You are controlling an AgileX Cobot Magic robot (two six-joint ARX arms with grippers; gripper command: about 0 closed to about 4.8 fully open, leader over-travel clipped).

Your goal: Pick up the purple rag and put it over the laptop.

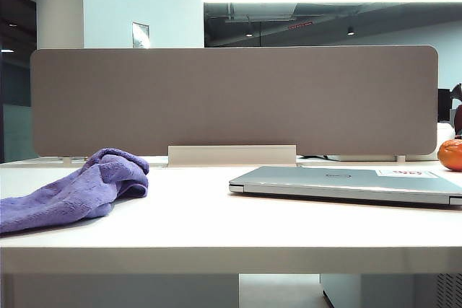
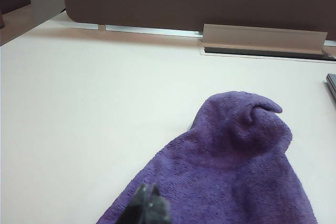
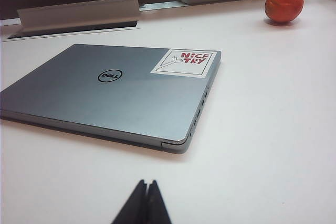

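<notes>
- You are at the very start: nothing is lifted yet, and the purple rag (image 1: 72,191) lies in a loose heap on the left side of the desk (image 1: 216,229), one end bunched up into a soft peak.
- The laptop (image 1: 346,182) sits shut and flat on the right side of the desk, well apart from the rag, with a white sticker (image 3: 184,62) in red print at 1 corner of its lid and a dark logo (image 3: 109,76) near the middle.
- Your left pincer (image 2: 149,205) shows only as dark tips at the edge of the left wrist view, right over the near end of the rag; the tips meet, so it is clenched and grasping nothing.
- Your right pincer (image 3: 145,203) hangs just short of the laptop's near edge; its 2 fingertips press together, clenched on nothing.
- An orange fruit (image 3: 284,4) rests beyond the laptop, near the grey partition (image 1: 231,99), clear of the work.
- The step in hand, as I judge it, is the reach for the rag, and the left arm is the 1 placed for it.
- Your next move calls for releasing the left pincer wide, dropping onto the bunched peak where there is cloth to bite, and clenching deep enough that the terry does not slip out.
- After that you would need a lift high enough to clear the laptop's edge before the carry across.
</notes>
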